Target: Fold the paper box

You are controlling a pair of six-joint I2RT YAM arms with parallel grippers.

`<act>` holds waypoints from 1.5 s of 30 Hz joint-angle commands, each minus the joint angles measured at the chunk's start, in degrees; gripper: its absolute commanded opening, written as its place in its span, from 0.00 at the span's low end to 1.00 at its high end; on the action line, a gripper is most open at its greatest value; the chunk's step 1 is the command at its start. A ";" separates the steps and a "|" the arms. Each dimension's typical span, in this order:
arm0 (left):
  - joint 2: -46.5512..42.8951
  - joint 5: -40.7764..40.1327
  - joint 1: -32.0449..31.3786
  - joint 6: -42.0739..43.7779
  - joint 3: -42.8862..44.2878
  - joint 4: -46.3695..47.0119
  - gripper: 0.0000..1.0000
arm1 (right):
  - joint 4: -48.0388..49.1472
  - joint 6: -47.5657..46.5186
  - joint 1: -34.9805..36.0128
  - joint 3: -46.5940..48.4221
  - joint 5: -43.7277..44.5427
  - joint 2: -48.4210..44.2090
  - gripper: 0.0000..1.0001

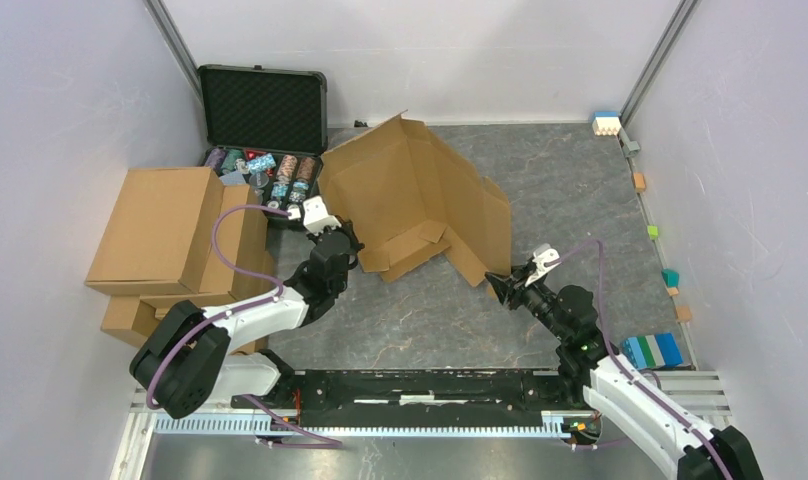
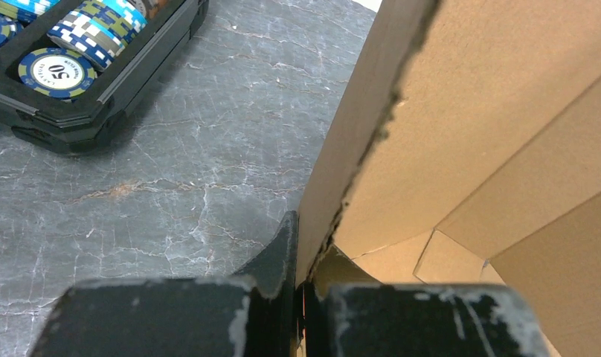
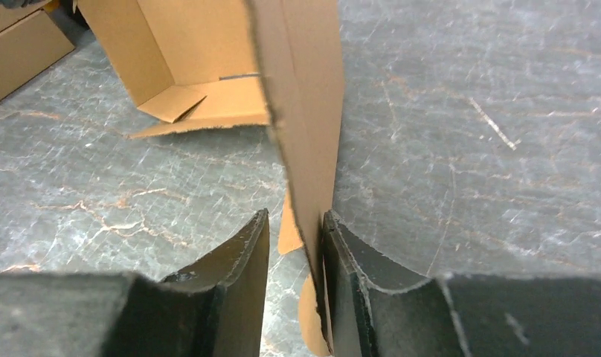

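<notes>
The paper box (image 1: 410, 190) is a brown die-cut cardboard sheet standing half folded on the grey table, with its walls raised and its flaps loose at the front. My left gripper (image 1: 352, 248) is shut on the sheet's left edge. In the left wrist view the cardboard (image 2: 468, 134) runs between the closed jaws of the left gripper (image 2: 312, 260). My right gripper (image 1: 498, 283) is at the right flap's lower end. In the right wrist view the flap (image 3: 305, 111) stands between the jaws of the right gripper (image 3: 296, 223). It lies against the right finger, and a gap separates it from the left finger.
An open black case (image 1: 263, 110) with poker chips stands at the back left, close behind my left gripper, and it also shows in the left wrist view (image 2: 74, 97). Stacked brown cartons (image 1: 170, 230) stand at the left. Small coloured blocks (image 1: 652, 350) line the right edge.
</notes>
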 commanded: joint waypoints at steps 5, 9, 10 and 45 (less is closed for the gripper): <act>0.71 5.07 -0.69 6.25 -1.49 0.96 0.02 | 14.93 -8.40 0.40 1.45 -0.19 6.50 0.44; 0.42 5.43 -0.69 8.00 -1.56 1.84 0.02 | 15.40 -10.01 0.37 3.14 1.83 10.65 0.40; 0.40 5.49 -0.69 8.21 -1.59 2.03 0.02 | 15.56 -10.30 0.43 3.49 2.29 11.73 0.34; 5.04 -8.48 -4.17 -12.38 12.48 -10.82 0.02 | 1.84 3.19 9.65 -9.08 3.83 0.25 0.00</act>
